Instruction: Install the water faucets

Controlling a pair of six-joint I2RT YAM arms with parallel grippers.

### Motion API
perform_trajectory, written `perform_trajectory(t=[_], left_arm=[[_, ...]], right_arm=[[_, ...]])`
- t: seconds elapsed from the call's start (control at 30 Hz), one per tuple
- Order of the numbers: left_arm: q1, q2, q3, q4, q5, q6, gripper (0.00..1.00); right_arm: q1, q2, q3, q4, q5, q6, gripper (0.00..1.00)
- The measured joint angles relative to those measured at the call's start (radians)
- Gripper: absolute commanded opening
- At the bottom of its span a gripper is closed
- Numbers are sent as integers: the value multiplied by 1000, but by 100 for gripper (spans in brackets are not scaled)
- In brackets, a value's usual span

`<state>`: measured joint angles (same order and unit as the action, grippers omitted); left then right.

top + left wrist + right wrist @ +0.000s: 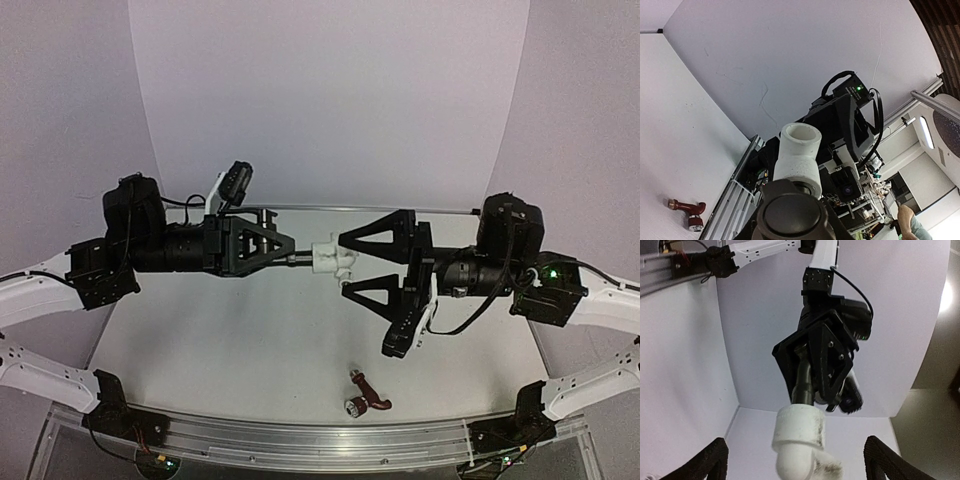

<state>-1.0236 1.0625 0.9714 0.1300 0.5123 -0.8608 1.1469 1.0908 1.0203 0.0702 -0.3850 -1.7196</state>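
Note:
My left gripper (285, 250) is shut on the dark grey faucet (300, 258), held level above the table. A white elbow fitting (333, 258) sits on the faucet's far end. In the left wrist view the faucet's dark round end (792, 212) fills the foreground with the elbow (797, 160) beyond it. My right gripper (342, 264) is open, its fingertips (710, 460) wide on either side of the elbow (800, 440) without touching it. The reddish-brown faucet (366, 396) lies on the table near the front edge, also in the left wrist view (687, 210).
An aluminium rail (320, 440) runs along the table's near edge, just in front of the reddish-brown faucet. A thin metal bar (360, 208) crosses the back of the table. White backdrop walls (330, 100) close in the back and sides.

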Motion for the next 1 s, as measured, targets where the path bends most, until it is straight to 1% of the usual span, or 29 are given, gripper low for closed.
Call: perform_trajectory(t=[0.13, 0.3, 0.47, 0.6, 0.67, 0.77, 0.87, 1.0], left_arm=[[2, 44, 24, -7, 62, -47, 0], [4, 63, 24, -5, 129, -96, 0], [4, 78, 29, 7, 169, -142, 0], [4, 84, 29, 25, 178, -166, 0], [4, 84, 29, 34, 177, -174, 0], [3, 83, 29, 49, 177, -209, 0], [3, 81, 27, 57, 172, -211, 0], [1, 66, -18, 93, 151, -213, 0]], right_arm=[[0, 0, -12, 37, -6, -141, 75], [0, 5, -24, 68, -5, -230, 63], [0, 20, -47, 111, -5, -263, 54], [0, 28, -57, 132, -8, -275, 41], [0, 28, -58, 145, -10, -277, 36], [-1, 28, -60, 154, -9, -303, 31], [-1, 28, -60, 158, -7, -306, 28], [2, 34, -58, 145, 5, -251, 25]])
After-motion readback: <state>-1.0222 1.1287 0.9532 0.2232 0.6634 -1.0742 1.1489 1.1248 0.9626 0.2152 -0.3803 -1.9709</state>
